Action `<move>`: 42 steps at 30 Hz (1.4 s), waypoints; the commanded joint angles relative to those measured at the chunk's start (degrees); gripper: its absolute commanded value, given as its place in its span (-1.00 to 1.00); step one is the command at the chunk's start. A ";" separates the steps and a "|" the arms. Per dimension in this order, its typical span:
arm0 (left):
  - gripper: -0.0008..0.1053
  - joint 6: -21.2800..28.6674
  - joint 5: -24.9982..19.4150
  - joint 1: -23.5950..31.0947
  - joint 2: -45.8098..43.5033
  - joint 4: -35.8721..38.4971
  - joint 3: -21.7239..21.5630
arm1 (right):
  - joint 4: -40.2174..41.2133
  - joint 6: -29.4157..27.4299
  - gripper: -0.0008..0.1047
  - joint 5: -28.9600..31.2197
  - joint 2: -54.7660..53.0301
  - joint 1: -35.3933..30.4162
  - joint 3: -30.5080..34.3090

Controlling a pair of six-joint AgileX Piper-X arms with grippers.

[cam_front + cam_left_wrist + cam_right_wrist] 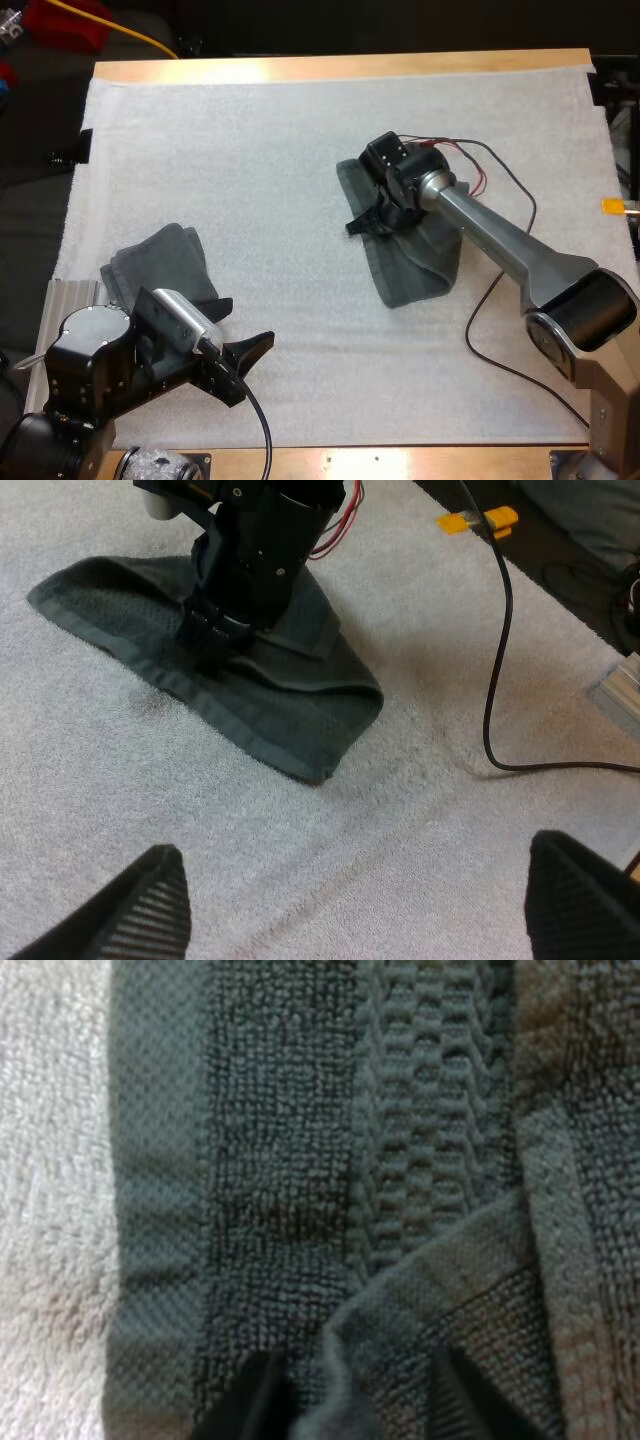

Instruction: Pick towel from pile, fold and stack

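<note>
A dark grey-green towel (415,265) lies partly folded near the middle of the white mat (300,150). My right gripper (368,220) is down on its left end. In the right wrist view its fingers (250,1405) stand open on either side of a raised fold of the towel (270,1160). The left wrist view shows the same towel (290,710) with the right gripper (205,630) planted on it. A second towel (160,262) lies in loose layers at the mat's left. My left gripper (245,328) hovers open beside it, fingers (150,905) wide apart over bare mat.
A black cable (490,330) loops over the mat beside the right arm and shows near the towel (495,660) in the left wrist view. A ribbed metal plate (70,295) sits at the mat's left edge. Bare mat stretches between the two towels.
</note>
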 commanded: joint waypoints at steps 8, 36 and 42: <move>0.29 -0.13 0.42 -0.29 -0.02 0.23 -0.38 | 0.65 0.26 -0.96 1.63 -0.26 -0.11 -0.41; 0.29 0.72 4.80 -0.29 1.35 0.28 -0.38 | 28.09 -5.46 -0.96 27.02 -13.17 1.08 -0.41; 0.29 0.72 6.90 -0.29 4.93 1.08 -0.38 | 31.69 -5.46 -0.96 31.13 -15.37 1.08 -0.41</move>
